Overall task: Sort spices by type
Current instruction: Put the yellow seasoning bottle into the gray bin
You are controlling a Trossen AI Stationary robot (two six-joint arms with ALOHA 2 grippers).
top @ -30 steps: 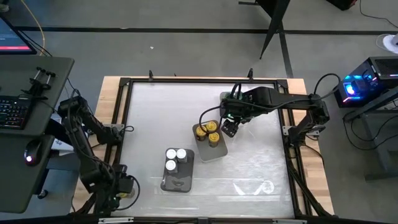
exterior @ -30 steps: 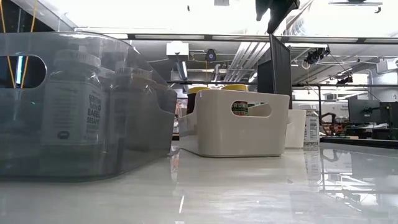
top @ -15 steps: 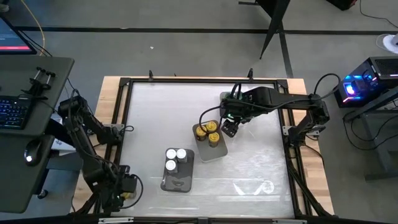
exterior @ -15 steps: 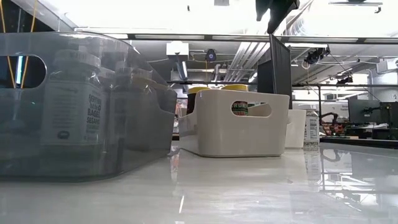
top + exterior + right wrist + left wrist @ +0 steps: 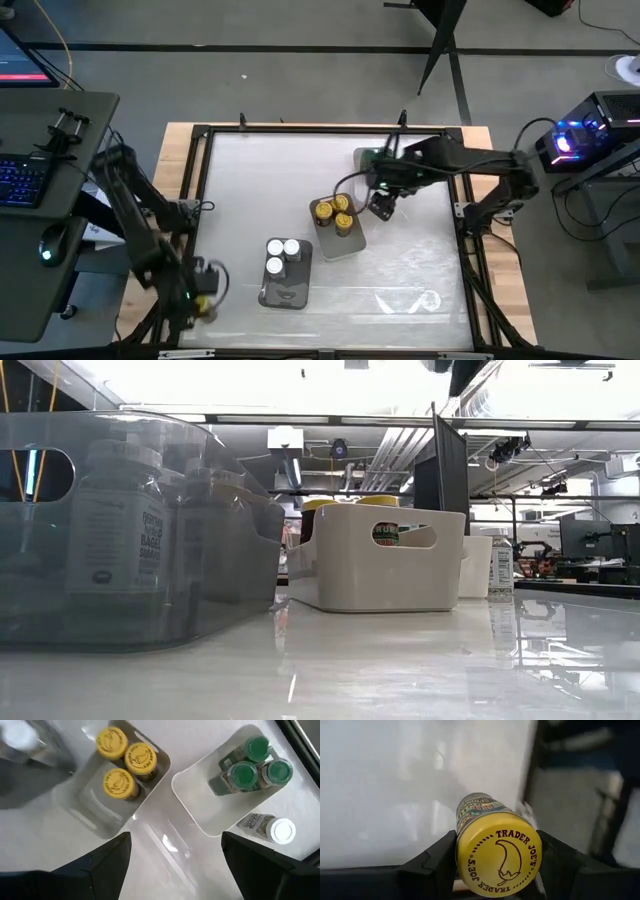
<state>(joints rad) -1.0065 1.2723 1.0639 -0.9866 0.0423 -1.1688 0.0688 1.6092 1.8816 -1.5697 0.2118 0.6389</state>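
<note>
— Progress so far?

— Well along, I'd say. Three yellow-lid jars [image 5: 120, 782] stand in the grey tray [image 5: 87, 812] mid-worktop [image 5: 420, 260], three green-lid jars [image 5: 242, 772] in the white tray [image 5: 200, 815] just behind it, and three white-lid jars [image 5: 283, 250] in the clear tray [image 5: 290, 292] nearer the front.

— What's left?

— Two that I can find. The left gripper [image 5: 203, 287], up over the worktop's front left corner, has its jaws closed against both sides of a yellow jar [image 5: 499, 860], which lies between them with its lid facing the wrist camera. By colour it belongs with the yellow ones, well apart from where it is now. A loose white jar [image 5: 270, 827] stands upright just outside the white tray, not in any tray.

— And the right gripper [image 5: 383, 206]?

— Jaws wide apart, holding nothing, hanging above the worktop just beside the grey tray.

— Anything you can't make out?

— From above, the right arm covers most of the white tray, so the green jars show only from the right wrist. At table height the clear tray fills the left side and blurs its jars; only the right gripper shows there. The held jar is lifted, not resting.
</note>
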